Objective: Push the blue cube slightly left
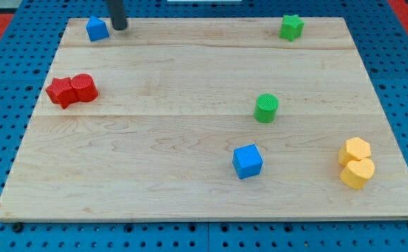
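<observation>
A blue cube (247,161) sits on the wooden board (190,189), right of centre toward the view's bottom. A second, smaller blue block (96,29) sits at the view's top left. My tip (120,27) is at the top left, just right of that small blue block and very close to it. It is far from the blue cube.
A red star-like block (62,92) and a red cylinder (84,87) touch at the left. A green cylinder (265,108) stands above the blue cube. A green star (291,26) is at the top right. Two yellow blocks (356,162) touch at the right edge.
</observation>
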